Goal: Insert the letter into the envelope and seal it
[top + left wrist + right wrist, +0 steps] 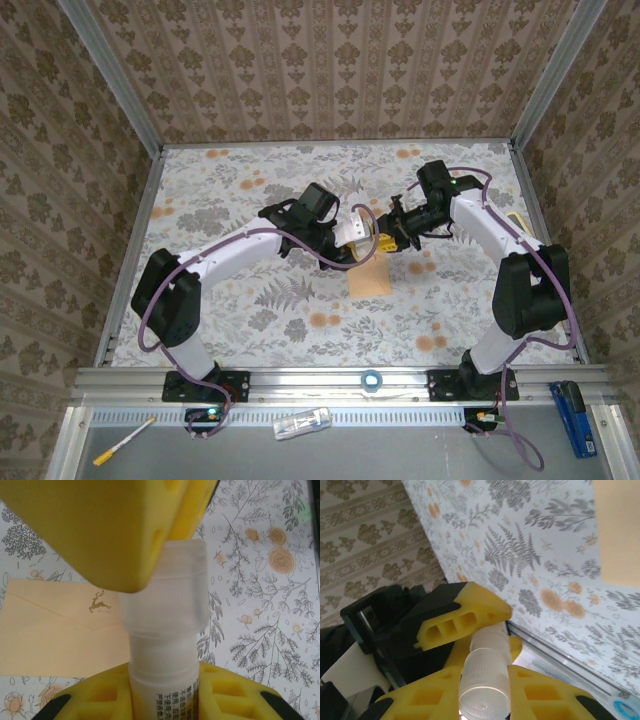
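Above the floral tablecloth (250,300), the left gripper (165,692) is clamped on the body of a glue stick (162,655) and the right gripper (485,692) is clamped on its ribbed cap (485,677), while the tan envelope (370,277) lies flat on the cloth just beneath them.

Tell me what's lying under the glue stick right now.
The tan envelope lies flat on the floral tablecloth below the glue stick, flap side up. The stick covers part of it. Whatever is inside the envelope is covered.
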Available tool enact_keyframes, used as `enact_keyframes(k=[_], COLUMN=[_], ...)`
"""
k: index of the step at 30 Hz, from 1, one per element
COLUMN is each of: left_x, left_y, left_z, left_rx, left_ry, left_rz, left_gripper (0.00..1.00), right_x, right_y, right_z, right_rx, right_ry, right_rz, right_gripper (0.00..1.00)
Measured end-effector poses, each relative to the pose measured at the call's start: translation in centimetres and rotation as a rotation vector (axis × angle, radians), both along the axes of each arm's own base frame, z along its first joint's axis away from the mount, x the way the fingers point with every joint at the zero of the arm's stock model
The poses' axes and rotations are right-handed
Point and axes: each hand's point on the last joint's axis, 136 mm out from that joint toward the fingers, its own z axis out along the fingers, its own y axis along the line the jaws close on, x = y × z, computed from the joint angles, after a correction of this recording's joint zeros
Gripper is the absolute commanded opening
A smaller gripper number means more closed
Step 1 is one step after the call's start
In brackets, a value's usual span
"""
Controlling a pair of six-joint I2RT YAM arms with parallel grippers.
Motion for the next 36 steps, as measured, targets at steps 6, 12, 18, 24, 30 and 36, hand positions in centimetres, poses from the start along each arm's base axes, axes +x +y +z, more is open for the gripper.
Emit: enact_keyframes(k=[6, 12, 18, 24, 30, 36], left_x=[-0.22, -0.31, -0.25, -0.22, -0.26, -0.23], left_y=[-0.10, -0.15, -0.13, -0.15, -0.18, -0.15], left_z=[0.01, -0.02, -0.10, -0.08, -0.12, -0.15], left_rx=[-0.001, 0.000, 0.003, 0.002, 0.005, 0.007], left_ry=[0.003, 0.004, 0.002, 0.001, -0.001, -0.002], left_rz=[-0.006, -0.008, -0.006, -0.006, -0.006, -0.004], left_gripper=[0.00, 0.00, 0.00, 0.00, 0.00, 0.00], right_x=[-0.85, -0.94, -0.68, -0.15, -0.09, -0.15], right_y=[-0.08, -0.22, -0.36, -0.51, -0.49, -0.37], right_z=[0.13, -0.02, -0.30, -0.65, -0.74, -0.78], right_rx=[0.015, 0.006, -0.014, -0.041, -0.047, -0.047], right_ry=[0.001, -0.001, 0.000, -0.006, -0.001, -0.001], right_rz=[0.033, 0.037, 0.024, 0.003, -0.002, 0.000], right_gripper=[0.24, 0.23, 0.23, 0.22, 0.22, 0.22])
